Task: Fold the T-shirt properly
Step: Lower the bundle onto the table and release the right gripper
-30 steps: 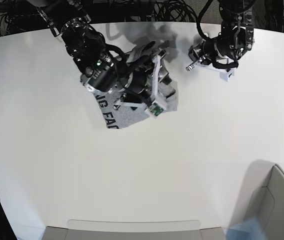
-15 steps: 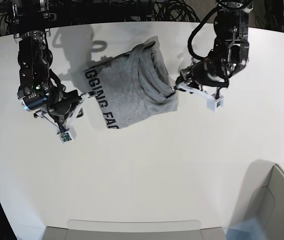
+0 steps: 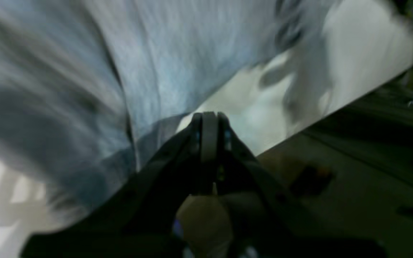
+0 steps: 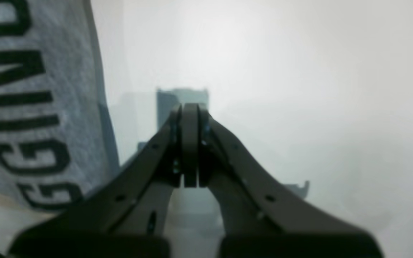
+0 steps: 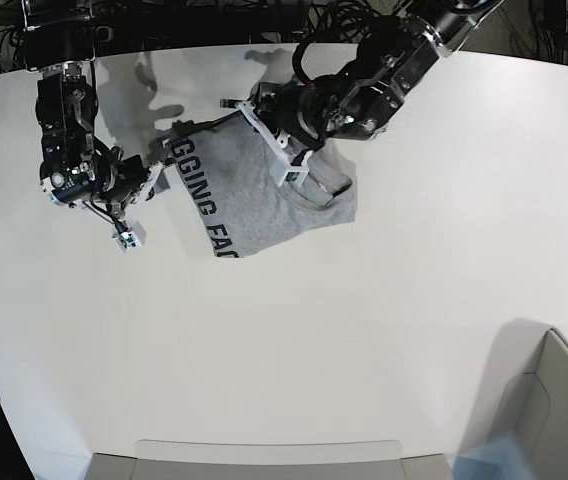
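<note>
Right gripper (image 4: 190, 143): jaws pressed together, empty, just beside lettered edge of T-shirt (image 5: 264, 190). Left gripper (image 3: 209, 132): jaws together over grey cloth, pinching none. T-shirt bunched on desk (image 5: 294, 340). We judge it light, limp; grip hems, corners.

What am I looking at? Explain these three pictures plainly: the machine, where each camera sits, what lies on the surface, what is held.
This is a robot with two arms working over a white table. One picture looks down from above. The other two come from cameras mounted on each wrist, looking along the pincers. A grey T-shirt with black lettering lies partly folded on the table. The right end effector is shut and empty, beside the lettered edge. The left end effector is shut in the air above the cloth and pinches none.
</note>
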`<state>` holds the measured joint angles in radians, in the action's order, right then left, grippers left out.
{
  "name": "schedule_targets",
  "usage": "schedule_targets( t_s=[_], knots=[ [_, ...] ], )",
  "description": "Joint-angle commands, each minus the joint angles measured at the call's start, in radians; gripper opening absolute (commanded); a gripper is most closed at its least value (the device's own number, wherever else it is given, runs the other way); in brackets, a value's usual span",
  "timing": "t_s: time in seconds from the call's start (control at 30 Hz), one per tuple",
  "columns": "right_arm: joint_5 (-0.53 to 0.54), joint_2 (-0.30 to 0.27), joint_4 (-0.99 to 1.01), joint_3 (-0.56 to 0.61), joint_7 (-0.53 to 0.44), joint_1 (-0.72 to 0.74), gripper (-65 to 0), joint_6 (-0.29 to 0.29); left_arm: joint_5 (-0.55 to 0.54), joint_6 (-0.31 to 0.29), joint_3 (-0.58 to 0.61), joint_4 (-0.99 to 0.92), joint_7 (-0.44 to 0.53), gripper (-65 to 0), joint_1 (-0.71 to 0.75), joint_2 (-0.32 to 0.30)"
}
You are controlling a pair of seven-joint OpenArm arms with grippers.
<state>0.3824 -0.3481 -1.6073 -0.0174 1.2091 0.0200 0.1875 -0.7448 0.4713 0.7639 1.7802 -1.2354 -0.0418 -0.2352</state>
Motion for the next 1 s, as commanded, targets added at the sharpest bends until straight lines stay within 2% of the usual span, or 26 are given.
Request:
schedule_targets(
  t_s=[0.0, 0.1, 0.2, 0.37, 0.47, 0.6, 0.67, 0.83, 0.97],
  knots=[
    [0.013, -0.001, -0.021, 0.017, -0.016, 0.022, -65.0, 0.011, -0.003, 0.010, 0.006, -0.016, -0.005, -65.0, -0.013, -0.003],
    [0.013, 0.001, -0.041, 0.095, -0.013, 0.011, -65.0, 0.011, -0.003, 0.010, -0.008, -0.044, -0.007, -65.0, -0.013, -0.008],
    [0.013, 0.001, -0.087, 0.176, -0.015, -0.018, -65.0, 0.011, -0.003, 0.011, -0.067, -0.042, -0.007, -65.0, -0.013, -0.046],
    [0.013, -0.001, -0.207, 0.313, -0.010, -0.081, -65.0, 0.011, -0.003, 0.013, -0.295, -0.087, -0.005, -65.0, -0.019, -0.068],
    [0.013, -0.006, -0.287, 0.353, -0.012, -0.119, -65.0, 0.011, -0.005, 0.011, -0.430, -0.159, 0.035, -65.0, -0.105, -0.065],
    [0.013, -0.042, -0.380, 0.277, -0.010, -0.163, -65.0, 0.011, -0.008, 0.011, -0.479, -0.133, 0.038, -65.0, -0.134, -0.065],
    [0.013, -0.062, -0.408, 0.193, -0.012, -0.182, -65.0, 0.011, -0.008, 0.013, -0.479, -0.092, 0.049, -65.0, -0.126, -0.065],
    [0.011, -0.056, -0.380, -0.065, -0.015, -0.151, -65.0, 0.011, -0.009, 0.010, -0.469, 0.043, 0.039, -65.0, -0.054, -0.065],
    [0.011, -0.064, -0.273, -0.105, -0.015, -0.056, -65.0, 0.011, -0.011, 0.010, -0.341, 0.155, 0.039, -65.0, -0.013, -0.066]
  ],
)
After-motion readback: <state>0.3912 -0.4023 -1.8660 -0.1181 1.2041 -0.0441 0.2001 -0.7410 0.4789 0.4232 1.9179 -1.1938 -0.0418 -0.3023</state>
